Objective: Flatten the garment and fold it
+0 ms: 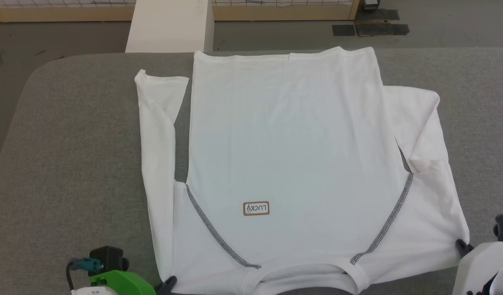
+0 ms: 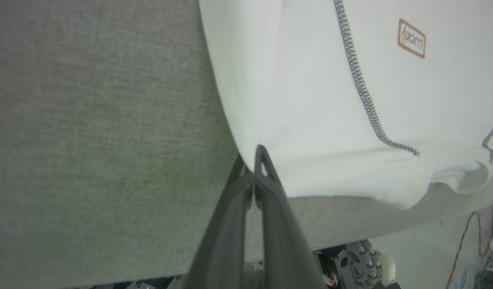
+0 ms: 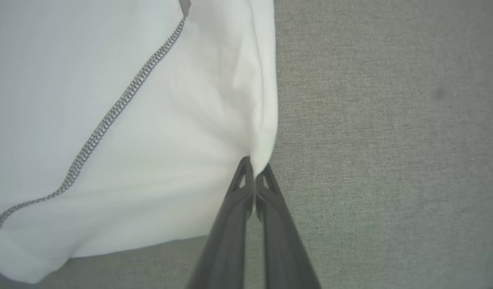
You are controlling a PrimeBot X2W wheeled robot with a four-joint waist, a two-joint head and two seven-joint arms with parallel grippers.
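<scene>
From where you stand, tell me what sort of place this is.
Probably a robot test lab or workshop, not a home. A white T-shirt lies spread on a grey cloth-covered table, dark tape patches mark the bare floor beyond, and loose wires show past the table's edge.

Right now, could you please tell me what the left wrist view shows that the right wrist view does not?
Left wrist view: the LUCKY patch, the collar, the table's near edge with a wheel and wires below it, and the left gripper shut on the shirt's corner. Right wrist view: the right gripper shut on a puckered shirt edge. Both: white shirt, a grey stitched seam, grey table.
</scene>
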